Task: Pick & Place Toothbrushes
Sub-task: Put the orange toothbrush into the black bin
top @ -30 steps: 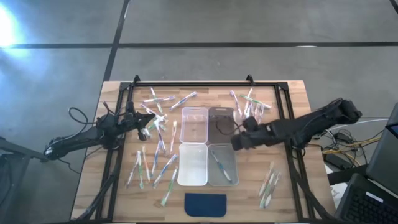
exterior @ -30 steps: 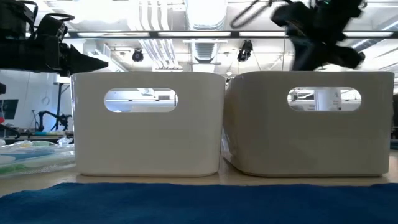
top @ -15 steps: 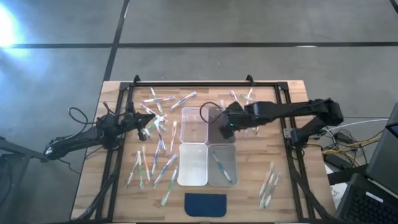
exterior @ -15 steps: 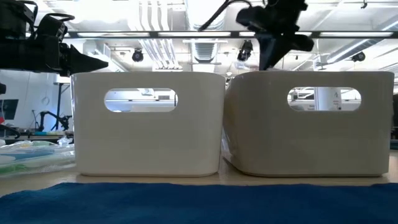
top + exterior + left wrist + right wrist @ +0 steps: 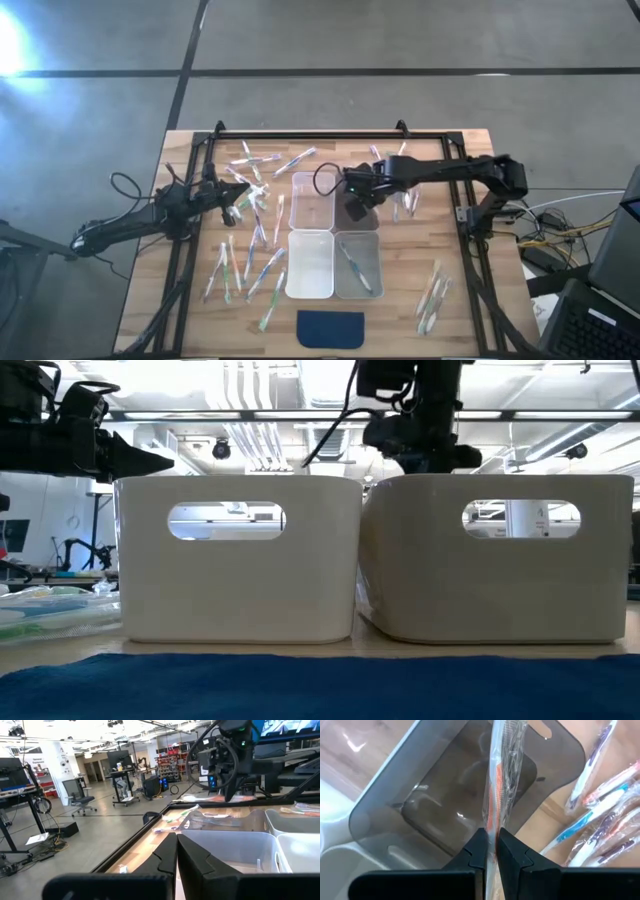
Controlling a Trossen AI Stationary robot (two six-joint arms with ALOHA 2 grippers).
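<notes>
From above, your right gripper point(image 5: 357, 195) hangs over the smoky bin point(image 5: 357, 203); your left gripper point(image 5: 232, 199) waits among loose toothbrushes point(image 5: 250, 262) left of it, fingers together. Right wrist: fingers point(image 5: 479, 851) pinch a wrapped orange toothbrush point(image 5: 496, 795) above that bin. No writing on it is readable.
</notes>
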